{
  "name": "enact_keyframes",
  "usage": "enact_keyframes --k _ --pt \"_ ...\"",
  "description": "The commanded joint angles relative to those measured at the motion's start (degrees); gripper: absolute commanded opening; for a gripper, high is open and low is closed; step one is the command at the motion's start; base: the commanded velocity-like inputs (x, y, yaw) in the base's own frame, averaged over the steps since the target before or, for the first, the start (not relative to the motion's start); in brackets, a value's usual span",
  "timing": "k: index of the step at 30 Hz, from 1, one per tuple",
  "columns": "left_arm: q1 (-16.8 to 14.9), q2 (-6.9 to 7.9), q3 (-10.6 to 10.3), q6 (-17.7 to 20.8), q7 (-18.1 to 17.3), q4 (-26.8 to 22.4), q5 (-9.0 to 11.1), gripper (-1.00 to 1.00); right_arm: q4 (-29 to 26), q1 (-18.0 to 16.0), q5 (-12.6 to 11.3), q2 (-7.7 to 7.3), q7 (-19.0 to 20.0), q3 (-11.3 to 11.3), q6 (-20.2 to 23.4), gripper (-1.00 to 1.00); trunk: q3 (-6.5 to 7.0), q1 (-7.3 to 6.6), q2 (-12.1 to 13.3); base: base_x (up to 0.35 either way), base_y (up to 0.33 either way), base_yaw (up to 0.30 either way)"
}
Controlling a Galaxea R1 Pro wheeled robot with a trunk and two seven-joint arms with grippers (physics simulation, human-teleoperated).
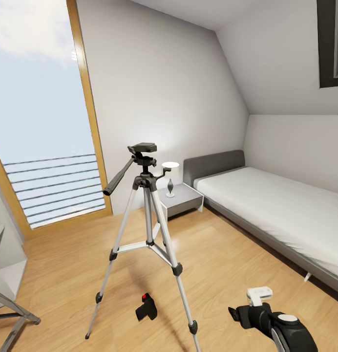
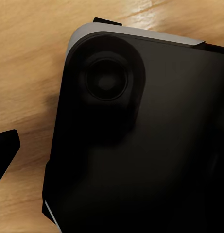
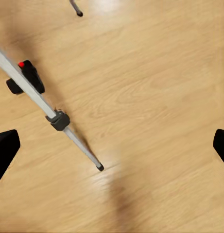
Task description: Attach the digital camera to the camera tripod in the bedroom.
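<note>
- The bedroom has pale grey walls, a sloped ceiling and a light wood plank floor with a soft sheen.
- A tall window with a wooden frame takes up the left side of the head view, showing sky and a slatted railing.
- A grey bed with a white mattress runs along the right wall; a small grey nightstand with a lit lamp stands just beside its headboard.
- The camera tripod stands upright on the floor in the middle of the room, its three silver legs spread and its black pan handle angled down to the left.
- The digital camera lies on the floor between the tripod's front legs, red button on top; in the right wrist view it sits partly behind a tripod leg.
- The right gripper hangs over bare floor with its fingers spread wide, holding nothing.
- The left gripper's state cannot be told: one dark fingertip shows beside a large black robot part above the floor.
- The right arm shows at the lower right of the head view.
</note>
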Motion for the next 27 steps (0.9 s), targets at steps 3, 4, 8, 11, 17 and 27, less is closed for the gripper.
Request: enact_keyframes --k 3,4,8,11,17,27 --pt "0.0 -0.01 0.2 -0.1 0.0 0.0 0.2 1.0 -1.5 -4.1 0.2 0.06 1.7 0.1 3.9 1.0 -0.06 0.0 0.0 0.0 0.0 0.0" --pt "0.0 0.0 0.2 -0.1 0.0 0.0 0.2 1.0 -1.7 -5.7 0.1 0.13 2.3 0.1 5.5 1.0 -0.06 0.0 0.0 0.0 0.0 0.0" --pt "0.0 0.03 0.2 -0.1 0.0 0.0 0.2 1.0 -2.4 -12.6 0.0 0.3 5.7 0.1 12.8 1.0 -0.06 0.0 0.0 0.0 0.0 0.0" --pt "0.0 0.04 0.2 -0.1 0.0 0.0 0.2 1.0 -2.6 -18.1 -0.1 0.39 9.6 0.3 14.5 1.0 -0.06 0.0 0.0 0.0 0.0 0.0" --pt "0.0 0.05 0.2 -0.1 0.0 0.0 0.2 1.0 -3.0 -30.2 -0.2 0.18 21.4 0.7 14.5 1.0 -0.06 0.0 0.0 0.0 0.0 0.0" --pt "0.0 0.05 0.2 -0.1 0.0 0.0 0.2 1.0 -2.9 -32.2 0.1 0.82 23.4 8.6 14.5 1.0 -0.06 0.0 0.0 0.0 0.0 0.0"
